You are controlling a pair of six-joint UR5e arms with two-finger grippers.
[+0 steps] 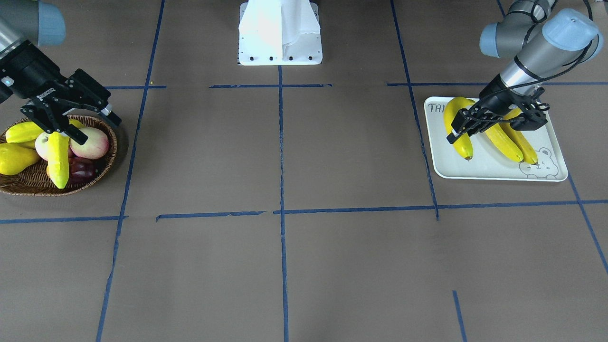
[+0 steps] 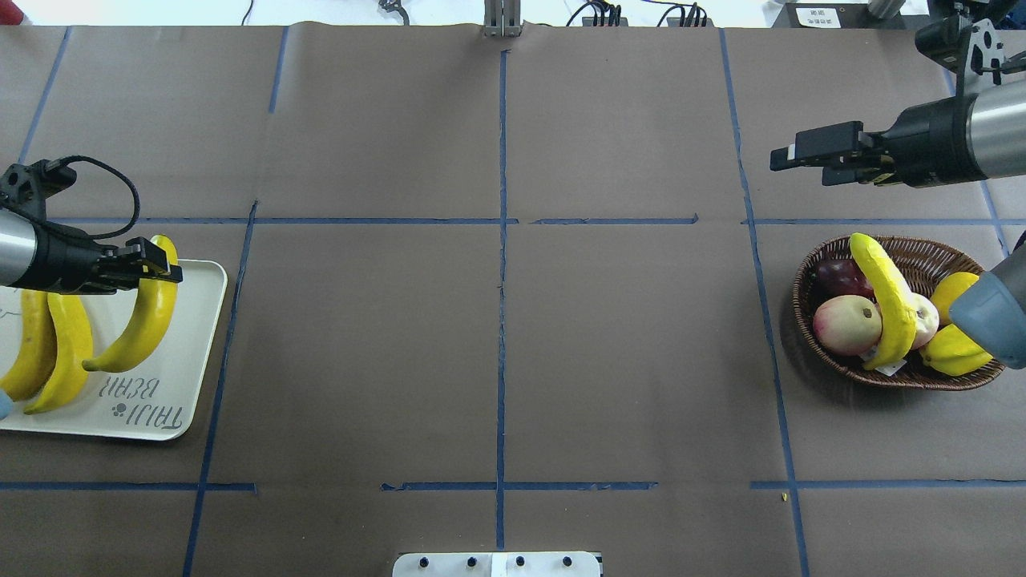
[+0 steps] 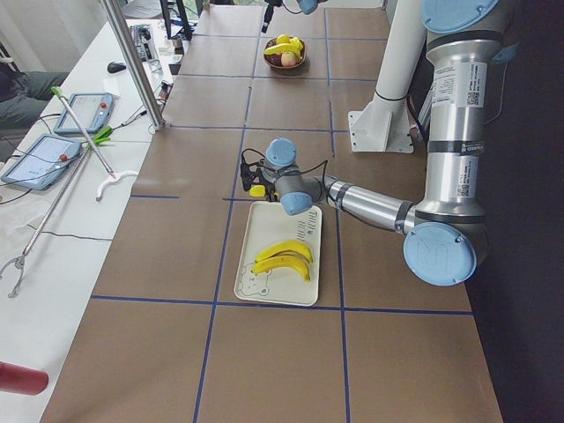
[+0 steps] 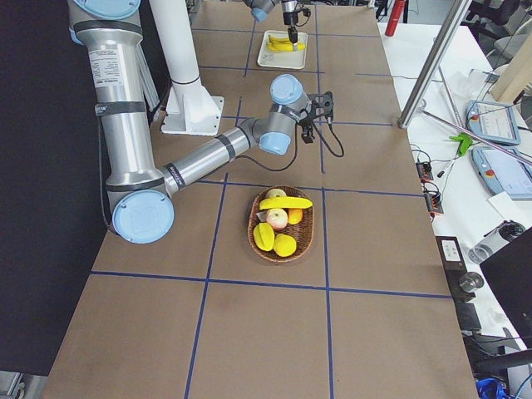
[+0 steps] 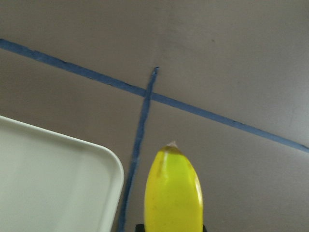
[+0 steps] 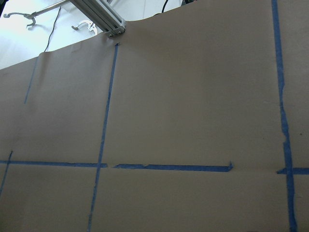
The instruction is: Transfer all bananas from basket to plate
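The white plate [image 1: 489,168] [image 2: 200,320] holds two bananas [image 1: 503,142] [image 2: 48,353] lying side by side. My left gripper [image 1: 461,126] [image 2: 156,271] is shut on a third banana [image 1: 460,142] [image 2: 136,328] near its far end. This banana lies low over the plate's inner side. Its tip [image 5: 174,188] pokes past the plate's corner. One banana [image 1: 58,161] [image 2: 886,300] lies across the other fruit in the wicker basket [image 1: 28,190] [image 2: 809,264]. My right gripper [image 1: 99,130] [image 2: 801,164] is open and empty. It hovers above the basket's far side.
The basket also holds peaches [image 2: 846,324], a dark purple fruit [image 2: 838,276] and stubby and ridged yellow fruit [image 2: 954,353]. The robot's white base [image 1: 280,33] stands at the table's middle edge. Brown paper with blue tape lines lies between basket and plate.
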